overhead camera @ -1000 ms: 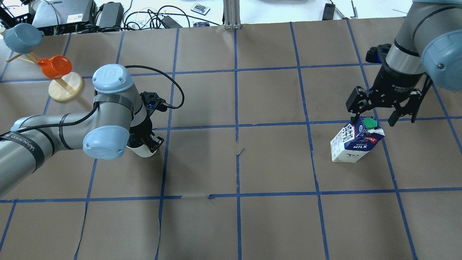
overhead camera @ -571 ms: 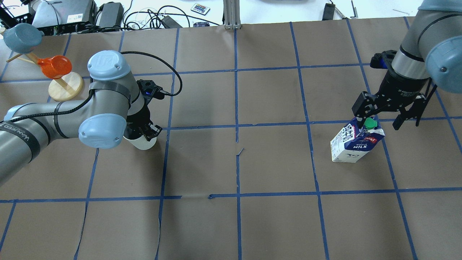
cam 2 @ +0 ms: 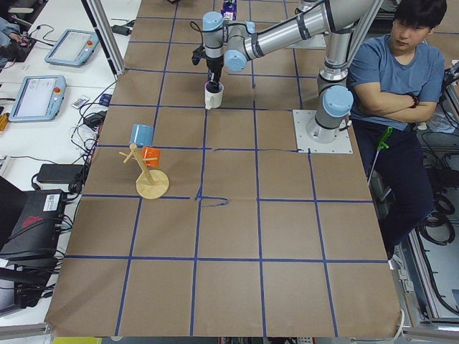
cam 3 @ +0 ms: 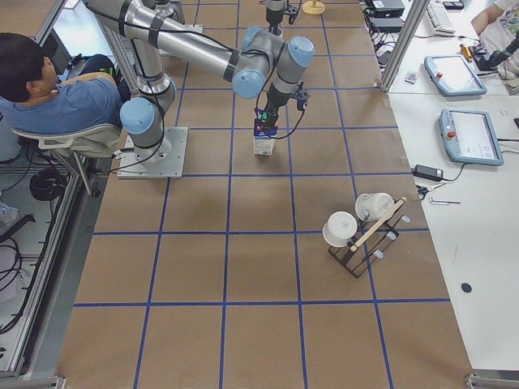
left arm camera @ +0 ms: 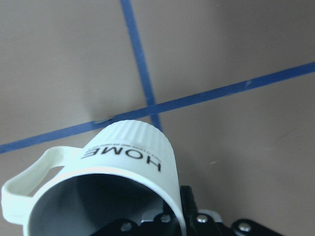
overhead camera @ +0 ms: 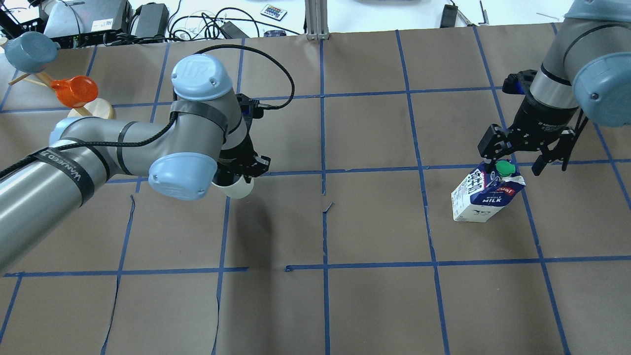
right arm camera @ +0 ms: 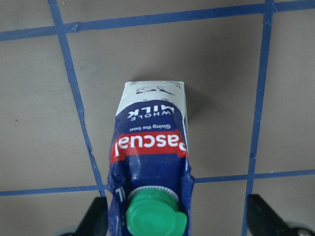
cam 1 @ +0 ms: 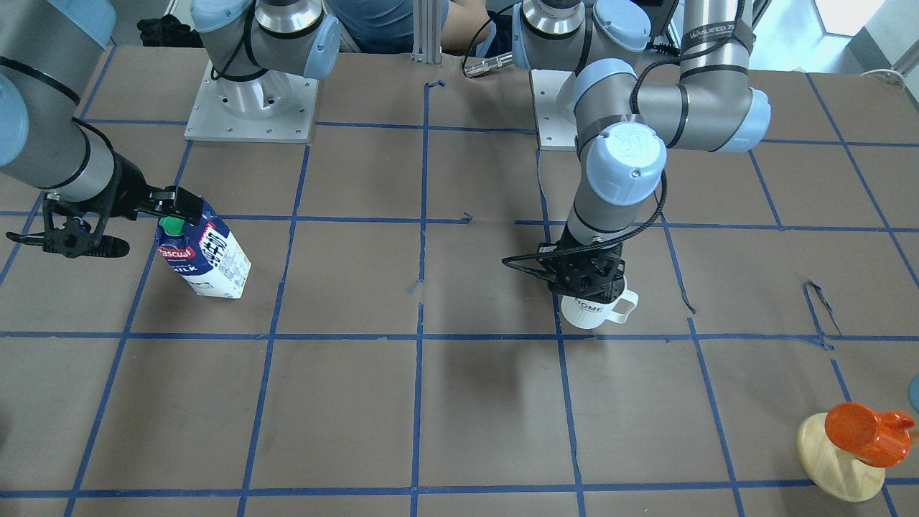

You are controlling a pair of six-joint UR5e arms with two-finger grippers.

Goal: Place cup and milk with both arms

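White cup [cam 1: 592,313] is clamped at its rim by the left gripper [cam 1: 585,278], well apart from the milk [overhead camera: 485,195]. Right gripper [overhead camera: 511,165] hangs spread wide over the milk's top.

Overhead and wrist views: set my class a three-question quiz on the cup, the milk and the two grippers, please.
1. True or false: the right gripper is shut on the milk.
2. What does the left gripper hold? A the cup; B the milk; C nothing.
3. Fill in: the word printed on the cup is ____.

Key: 1 false, its fingers stand apart on either side of the carton's top; 2 A; 3 HOME.
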